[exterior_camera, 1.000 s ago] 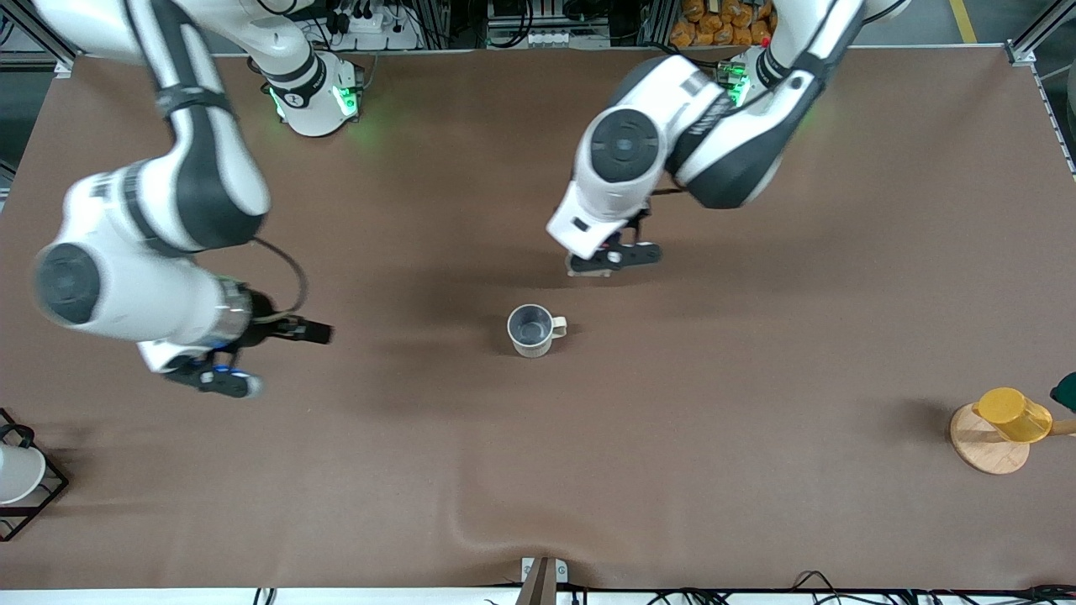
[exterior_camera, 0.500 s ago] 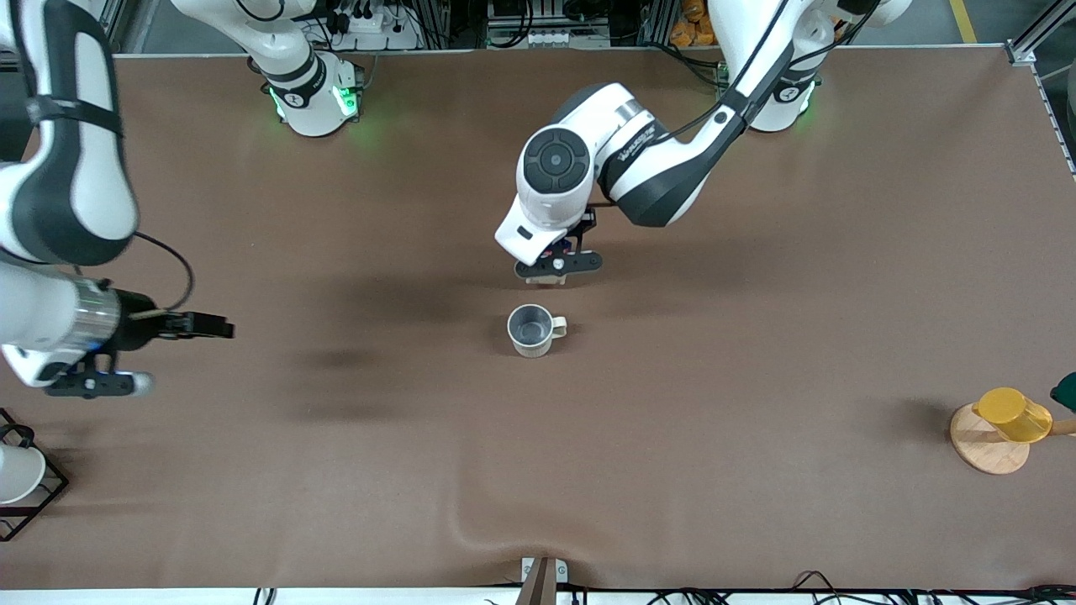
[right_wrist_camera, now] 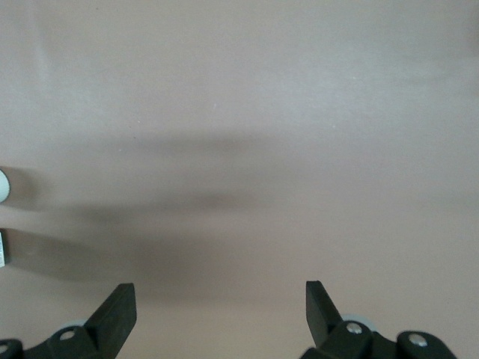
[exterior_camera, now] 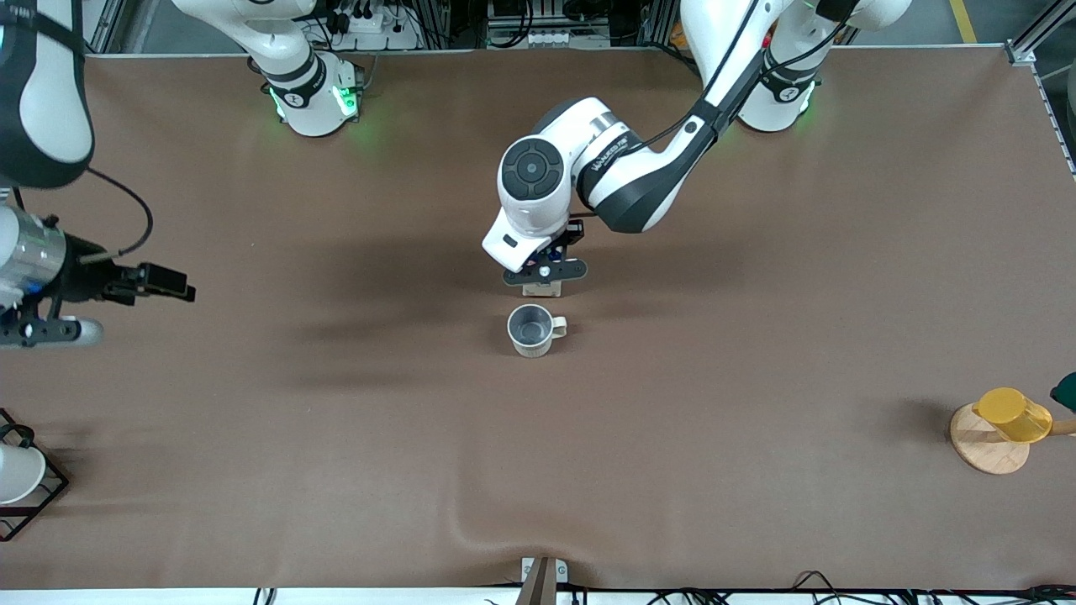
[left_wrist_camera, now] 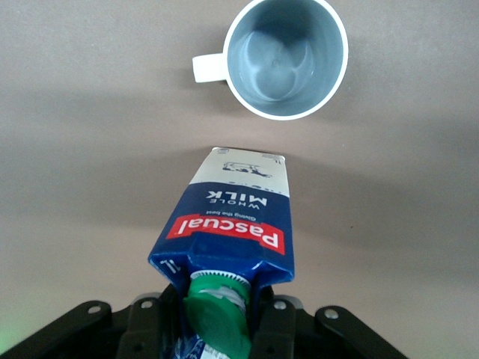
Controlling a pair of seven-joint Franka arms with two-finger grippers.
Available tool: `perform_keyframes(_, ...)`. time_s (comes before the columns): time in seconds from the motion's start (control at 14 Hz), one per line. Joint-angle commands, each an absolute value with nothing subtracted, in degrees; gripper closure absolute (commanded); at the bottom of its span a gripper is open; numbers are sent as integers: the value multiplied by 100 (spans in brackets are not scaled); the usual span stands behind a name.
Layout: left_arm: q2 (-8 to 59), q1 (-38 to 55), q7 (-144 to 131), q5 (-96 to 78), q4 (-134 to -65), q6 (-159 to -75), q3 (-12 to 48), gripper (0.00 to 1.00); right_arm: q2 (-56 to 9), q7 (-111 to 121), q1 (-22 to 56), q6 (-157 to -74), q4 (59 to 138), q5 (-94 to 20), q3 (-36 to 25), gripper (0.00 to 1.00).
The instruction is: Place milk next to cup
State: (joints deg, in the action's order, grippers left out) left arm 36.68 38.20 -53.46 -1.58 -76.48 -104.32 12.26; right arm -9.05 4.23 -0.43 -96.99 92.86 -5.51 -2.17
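Observation:
The milk (left_wrist_camera: 232, 224) is a dark-blue carton with a green cap, a red label and a white lower part. My left gripper (left_wrist_camera: 217, 314) is shut on its top near the cap. In the front view only a pale bit of the milk (exterior_camera: 540, 290) shows under the left gripper (exterior_camera: 545, 272). It hangs upright, low, just beside the cup (exterior_camera: 531, 329), on the side farther from the front camera. I cannot tell whether its base touches the table. The cup (left_wrist_camera: 286, 56) is an off-white mug with a grey inside, and it stands empty. My right gripper (exterior_camera: 38, 331) is open and empty (right_wrist_camera: 217, 307) over bare table at the right arm's end.
A yellow plastic cup (exterior_camera: 1013, 413) lies on a round wooden stand (exterior_camera: 985, 445) at the left arm's end. A white cup in a black wire frame (exterior_camera: 17, 475) stands at the right arm's end, near the front edge. The brown cloth has a ridge (exterior_camera: 496, 529) near the front middle.
My left arm has carried the milk toward the right arm's end and closer to the cup. My right arm has drawn back toward its own end of the table.

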Motion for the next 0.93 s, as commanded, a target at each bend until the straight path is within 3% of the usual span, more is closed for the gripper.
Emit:
perform_keyframes(0.0,3779,3911,-5125,-185,-7427,-10485,1046,77,-177,518,-201,-10369,10413,-439,-150,0)
perform_keyframes(0.29,3858,3937,-5071,-185,-7436,-10608,1028,75,8,536,-202,-10056,10424,-431,-149,0)
perform_keyframes(0.57,3885,3937,-5071,-185,-7436,-10705,1028,70,-62,536,-333,-9677,9889,-160,-150,0)
perform_keyframes(0.64,3885,3946,-5071,-185,-7444,-10740,1028,63,-53,545,-386,-9651,9862,-63,-149,0)
perform_keyframes(0.71,3885,3946,-5071,-185,-7444,-10749,1028,44,-53,554,-430,-9572,9853,-62,-149,0)
perform_keyframes(0.79,3885,3938,-5080,-185,-7444,-10775,1028,16,-61,597,-483,-9563,9853,-62,-149,0)
perform_keyframes(0.86,3885,3946,-5089,-185,-7444,-10784,1028,0,-62,632,-483,-9580,9853,-62,-149,0)
